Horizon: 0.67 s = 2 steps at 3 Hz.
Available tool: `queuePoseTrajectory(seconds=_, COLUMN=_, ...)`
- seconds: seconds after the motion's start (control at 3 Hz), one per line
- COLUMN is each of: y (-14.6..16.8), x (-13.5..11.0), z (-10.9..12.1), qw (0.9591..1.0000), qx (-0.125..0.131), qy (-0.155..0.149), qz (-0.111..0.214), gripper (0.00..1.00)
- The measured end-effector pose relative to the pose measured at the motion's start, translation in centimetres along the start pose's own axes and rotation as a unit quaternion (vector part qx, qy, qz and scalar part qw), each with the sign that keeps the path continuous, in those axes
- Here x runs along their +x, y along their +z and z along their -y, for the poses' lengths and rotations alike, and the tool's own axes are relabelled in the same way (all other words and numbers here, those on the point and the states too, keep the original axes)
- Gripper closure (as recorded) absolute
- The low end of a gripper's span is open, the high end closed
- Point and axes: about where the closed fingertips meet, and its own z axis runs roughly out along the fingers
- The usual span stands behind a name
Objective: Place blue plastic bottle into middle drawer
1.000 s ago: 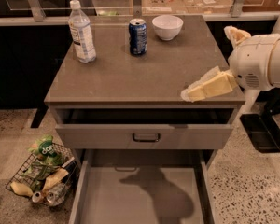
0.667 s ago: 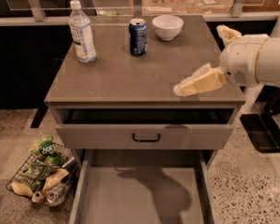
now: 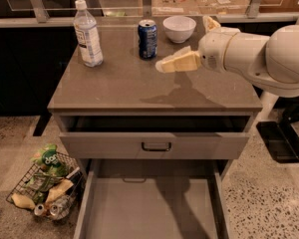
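Claw [image 3: 182,53] hovers above countertop [image 3: 114,88], right of blue plastic bottle [image 3: 87,34].

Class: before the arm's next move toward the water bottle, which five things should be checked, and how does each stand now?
1. The bottle upright on the cabinet top: ok.
2. The bottle held by the tool: not ok; the tool hangs above the top near the can, apart from the bottle.
3. The can clear of the tool's way: cannot tell.
4. The middle drawer pulled open: ok.
5. The handled drawer above it out of the way: cannot tell.
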Motion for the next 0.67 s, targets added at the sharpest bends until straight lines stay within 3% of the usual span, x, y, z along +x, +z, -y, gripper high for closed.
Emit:
queuePoseTrajectory(seconds=0.33, y=4.1, x=-1.5, z=0.4, qw=0.9997, qx=0.001, qy=0.013, qz=0.019, gripper=0.0)
queuePoseTrajectory(seconds=0.67, y=6.7, x=-3.1, z=-1.1, qw=0.9995, qx=-0.01, qy=0.02, qz=0.02, gripper=0.0)
